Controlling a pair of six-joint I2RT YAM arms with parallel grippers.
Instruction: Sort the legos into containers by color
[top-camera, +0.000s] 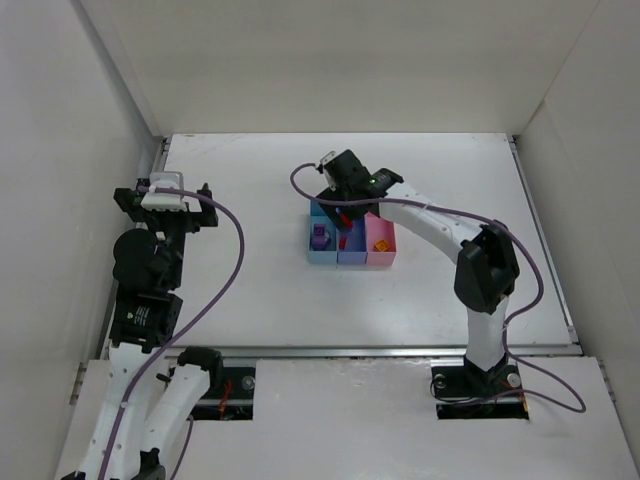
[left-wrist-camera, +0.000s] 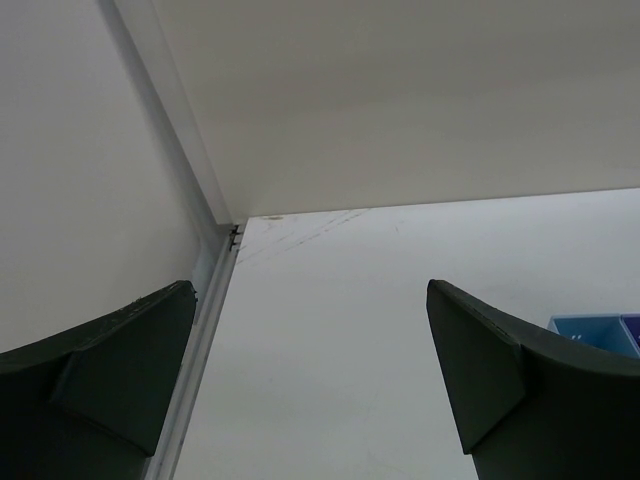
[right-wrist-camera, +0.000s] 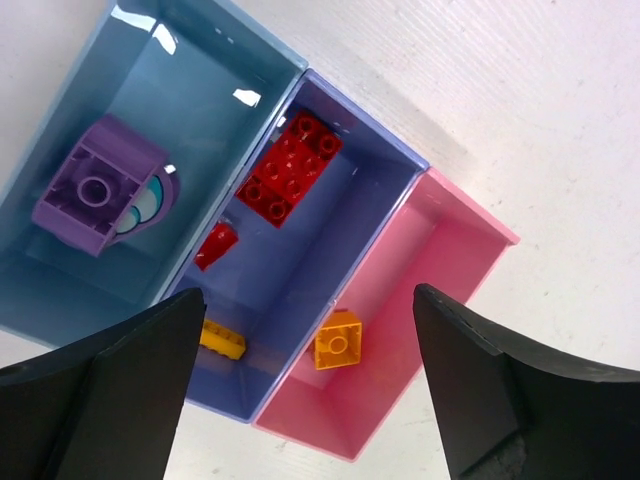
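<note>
While the small yellow plastic brick (right-wrist-camera: 222, 340) lies low in the middle, blue-violet plastic bin (right-wrist-camera: 345, 235), close against the wall shared with the light blue bin (right-wrist-camera: 200, 110), it keeps company with a flat red studded brick (right-wrist-camera: 288, 168) and a small red wedge-like piece (right-wrist-camera: 216, 245). It's the odd colour out, to my eye. Its likely match, the orange-yellow square brick (right-wrist-camera: 338, 340), sits next door in the pink bin (right-wrist-camera: 445, 250), and a purple brick with a printed face (right-wrist-camera: 95, 185) has the light blue bin to itself.

Here's the relation that matters. In the right wrist view the yellow brick is just beside the left-hand finger, off the centre line, with its long axis across the bin's width and close to the line the jaws shut along. The right gripper (right-wrist-camera: 310, 300) hovers over the row, jaws spread wide, nothing between them. I'd judge it needs a sideways shift and perhaps a wrist turn before descending. The left gripper (left-wrist-camera: 310, 290) is wide open and empty too, well apart near the left edge of the white table (top-camera: 250, 290), so the right arm is plainly nearer.
</note>
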